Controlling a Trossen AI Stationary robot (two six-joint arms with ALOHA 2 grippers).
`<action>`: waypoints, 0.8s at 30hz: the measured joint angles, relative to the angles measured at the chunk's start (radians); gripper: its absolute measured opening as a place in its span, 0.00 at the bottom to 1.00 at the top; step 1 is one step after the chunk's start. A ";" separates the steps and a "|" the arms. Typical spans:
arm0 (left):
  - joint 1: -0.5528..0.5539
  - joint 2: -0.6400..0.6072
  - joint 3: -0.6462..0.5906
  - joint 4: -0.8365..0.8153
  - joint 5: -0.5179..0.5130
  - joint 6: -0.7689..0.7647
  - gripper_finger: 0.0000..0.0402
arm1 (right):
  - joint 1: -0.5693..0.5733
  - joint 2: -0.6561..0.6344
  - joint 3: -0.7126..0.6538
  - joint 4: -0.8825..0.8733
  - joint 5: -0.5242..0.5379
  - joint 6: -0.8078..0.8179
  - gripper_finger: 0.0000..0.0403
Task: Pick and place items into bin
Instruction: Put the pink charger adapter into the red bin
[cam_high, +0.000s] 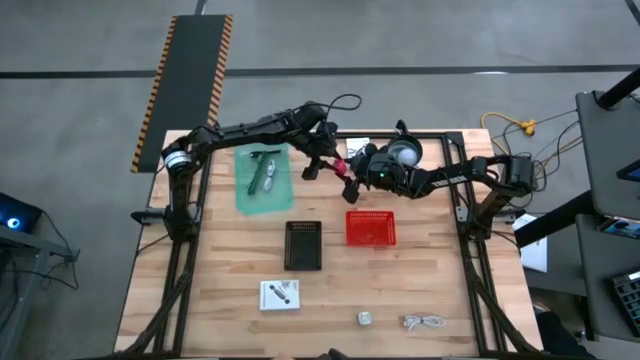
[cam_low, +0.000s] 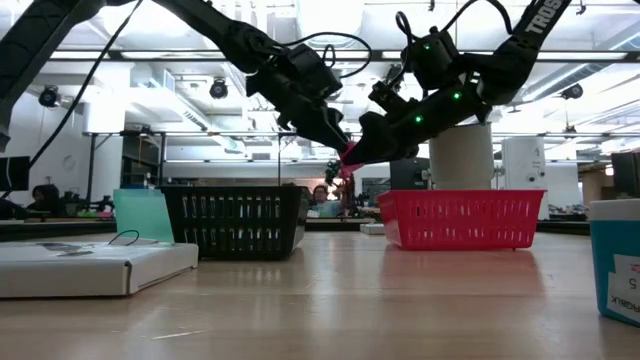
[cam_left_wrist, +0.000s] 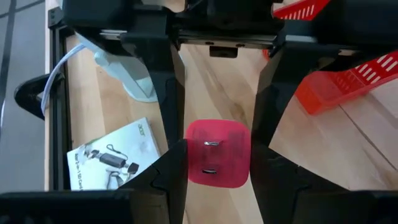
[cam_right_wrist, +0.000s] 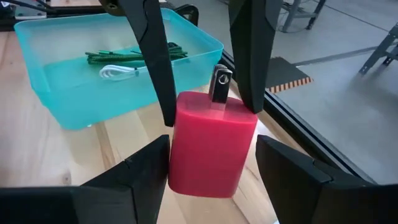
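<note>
Plug (cam_right_wrist: 211, 146), pink, held above worktop (cam_high: 330, 290) between both claws, near red bin (cam_high: 371, 228). Pinched by left claw (cam_left_wrist: 217, 163); flanked by right claw (cam_right_wrist: 214, 174), spread, contact unclear.

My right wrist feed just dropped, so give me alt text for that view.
A pink plastic plug adapter with metal prongs fills the centre, pinched by the left gripper from beyond, while the right gripper flanks it, open. Behind sits a teal translucent bin holding green and white cables.
</note>
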 joint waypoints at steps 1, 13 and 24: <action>-0.002 0.000 0.000 0.000 0.000 0.000 0.31 | 0.000 0.000 0.000 0.000 0.000 0.000 0.56; -0.009 0.001 0.001 0.000 -0.003 0.000 0.31 | 0.000 0.000 0.000 -0.001 0.000 -0.003 0.55; -0.011 0.002 0.001 0.004 -0.008 0.011 0.31 | 0.000 0.000 0.000 -0.002 -0.003 0.001 0.38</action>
